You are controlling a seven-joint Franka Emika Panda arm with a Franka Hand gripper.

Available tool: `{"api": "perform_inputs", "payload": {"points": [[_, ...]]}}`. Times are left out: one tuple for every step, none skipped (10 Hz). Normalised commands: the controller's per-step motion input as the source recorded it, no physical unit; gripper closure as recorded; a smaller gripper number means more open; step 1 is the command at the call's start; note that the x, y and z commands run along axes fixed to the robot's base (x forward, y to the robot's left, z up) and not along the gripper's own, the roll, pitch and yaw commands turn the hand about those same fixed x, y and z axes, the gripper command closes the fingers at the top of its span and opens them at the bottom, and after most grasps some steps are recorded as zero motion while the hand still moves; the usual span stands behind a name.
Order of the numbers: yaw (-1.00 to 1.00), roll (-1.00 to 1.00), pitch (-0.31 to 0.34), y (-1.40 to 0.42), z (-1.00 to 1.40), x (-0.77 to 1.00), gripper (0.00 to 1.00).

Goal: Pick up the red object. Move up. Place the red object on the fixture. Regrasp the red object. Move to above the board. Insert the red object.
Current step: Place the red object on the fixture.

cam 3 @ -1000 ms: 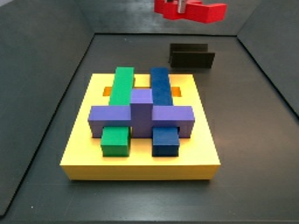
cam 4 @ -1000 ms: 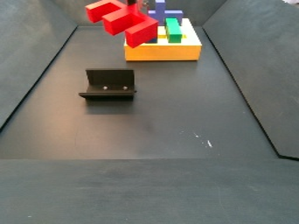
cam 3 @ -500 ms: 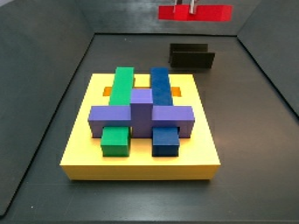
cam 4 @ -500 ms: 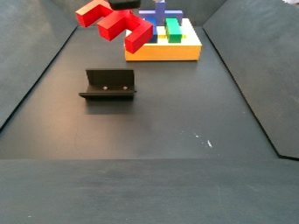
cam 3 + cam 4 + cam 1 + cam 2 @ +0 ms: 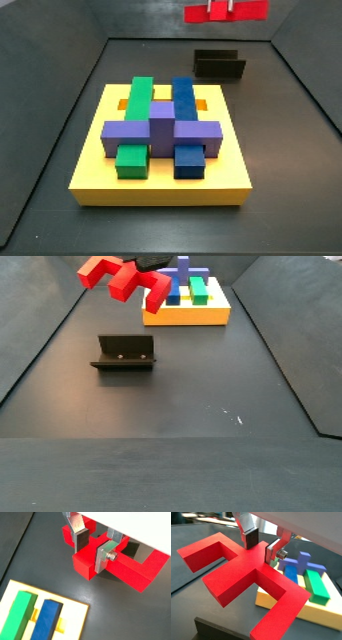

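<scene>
- While it hangs high above the floor, the gripper [image 5: 93, 546] pinches the red object [image 5: 113, 562] between its silver fingers [image 5: 250, 531].
- In both side views, the red object [image 5: 226, 11] sits aloft, clear of the fixture [image 5: 219, 66] and the board [image 5: 94, 172].

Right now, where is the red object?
The red object hangs in the air, held by the gripper, near the top of both side views, above the floor between the fixture and the board.

Gripper [image 5: 263, 543] holds red object [image 5: 248, 574] aloft, seemingly between fixture [image 5: 124, 352] and board [image 5: 187, 314].
</scene>
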Motion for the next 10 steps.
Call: {"api": "perform_inputs", "payload": {"points": [[0.28,-0.27,0.231,0.1,0.0,0.34,1.0],[0.14,-0.27,0.051,0.14,0.0,0.12,1.0],[0.09,-0.19,0.0,0.09,0.0,0.06,1.0],[0.09,-0.21,0.014,0.08,0.0,0.1,1.0],[0.13,-0.21,0.037,0.11,-0.05,0.17,1.0],[0.18,-0.19,0.166,0.13,-0.09,0.32,1.0],[0.21,-0.2,0.231,0.11,-0.15,0.43,1.0],[0.19,-0.22,0.209,0.11,-0.16,0.41,1.0],[0.18,-0.26,0.174,0.12,-0.2,0.4,1.0],[0.16,-0.28,0.171,0.09,-0.17,0.38,1.0]]}}
